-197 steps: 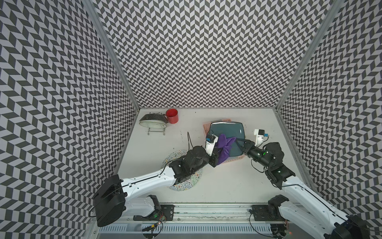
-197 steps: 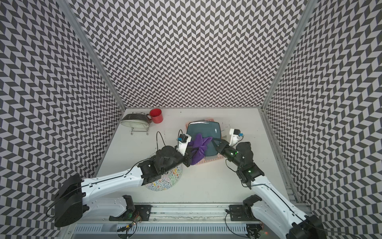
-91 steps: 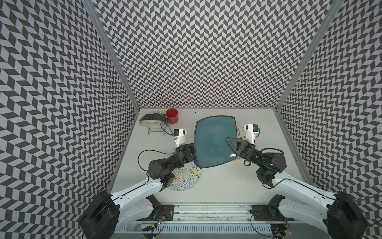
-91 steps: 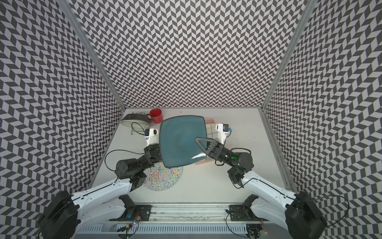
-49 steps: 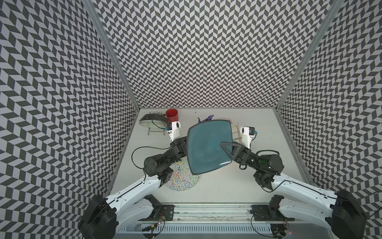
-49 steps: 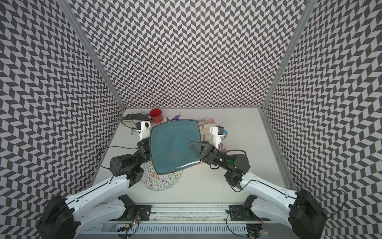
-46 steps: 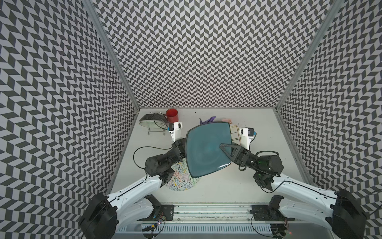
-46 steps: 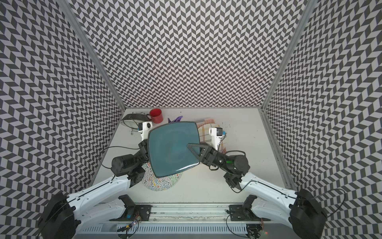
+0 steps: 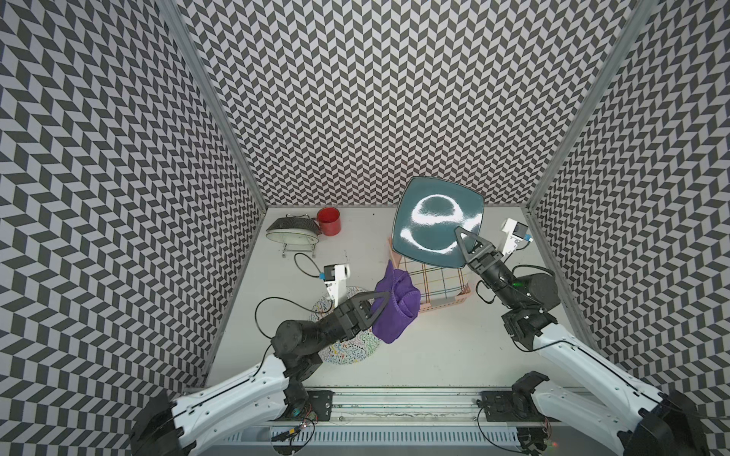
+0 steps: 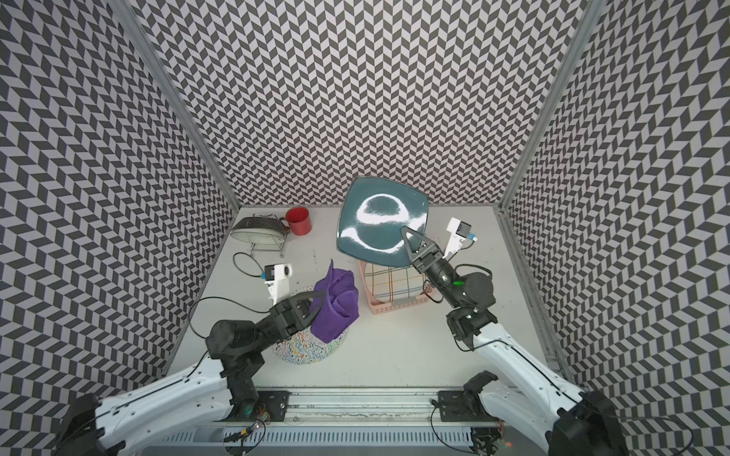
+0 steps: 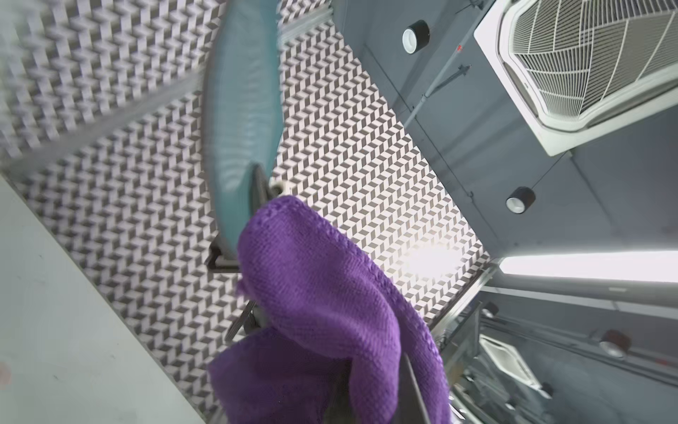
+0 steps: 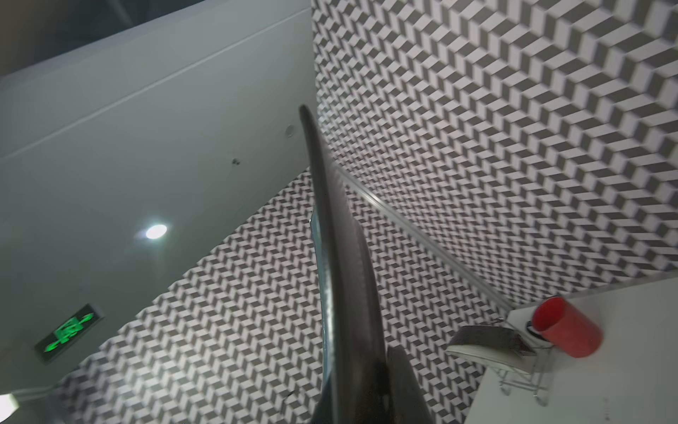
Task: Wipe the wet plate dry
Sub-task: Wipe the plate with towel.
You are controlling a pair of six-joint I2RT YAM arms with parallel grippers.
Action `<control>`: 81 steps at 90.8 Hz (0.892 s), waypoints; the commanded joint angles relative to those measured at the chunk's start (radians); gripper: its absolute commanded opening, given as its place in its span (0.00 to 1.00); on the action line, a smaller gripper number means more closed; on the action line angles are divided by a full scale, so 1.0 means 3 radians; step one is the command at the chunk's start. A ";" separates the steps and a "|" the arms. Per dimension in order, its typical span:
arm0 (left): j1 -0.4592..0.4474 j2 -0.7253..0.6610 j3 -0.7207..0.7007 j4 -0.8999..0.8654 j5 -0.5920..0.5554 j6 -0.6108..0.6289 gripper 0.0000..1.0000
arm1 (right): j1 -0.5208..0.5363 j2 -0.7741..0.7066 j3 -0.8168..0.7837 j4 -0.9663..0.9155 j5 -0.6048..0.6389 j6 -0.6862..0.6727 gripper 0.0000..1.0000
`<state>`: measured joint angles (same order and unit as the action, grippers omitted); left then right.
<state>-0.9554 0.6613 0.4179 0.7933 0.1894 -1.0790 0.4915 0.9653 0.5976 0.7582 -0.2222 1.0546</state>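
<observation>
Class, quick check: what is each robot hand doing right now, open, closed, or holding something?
Left hand: closed, holding the purple cloth.
Right hand: closed on the edge of the teal plate, holding it up.

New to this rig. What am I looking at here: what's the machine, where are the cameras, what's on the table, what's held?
It's a pair of robot arms, each ending in a two-finger gripper. Both top views come from one stereo camera looking down on the scene; the other two pictures come from a camera on each wrist. The right gripper is shut on the rim of a teal plate, lifted off the table and tilted toward the overhead camera. The left gripper is shut on a purple cloth, which is not on the plate's face. On the table stand a pink basket, a speckled dish, a red cup and a wire rack.
</observation>
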 commanded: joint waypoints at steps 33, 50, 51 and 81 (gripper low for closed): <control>0.0090 0.0592 0.0832 -0.2283 -0.2354 0.2025 0.00 | 0.0721 -0.0311 -0.0085 -0.0157 0.0132 -0.0930 0.00; 0.0539 0.0828 0.1230 -0.2394 -0.1395 0.2470 0.00 | 0.1297 -0.0345 -0.0470 0.0157 0.0134 -0.1104 0.00; 0.0530 0.0876 0.1250 -0.2391 -0.1312 0.2499 0.00 | 0.1322 -0.0337 -0.0479 0.0188 0.0133 -0.1103 0.00; -0.0245 0.1195 0.0852 -0.2121 -0.1428 0.2497 0.00 | 0.1062 -0.0688 -0.0259 -0.0140 0.0663 -0.0761 0.00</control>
<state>-1.0164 1.0767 0.7982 0.2062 -0.2451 -0.3077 0.8600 0.8898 0.4152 0.4431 -0.1135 0.7887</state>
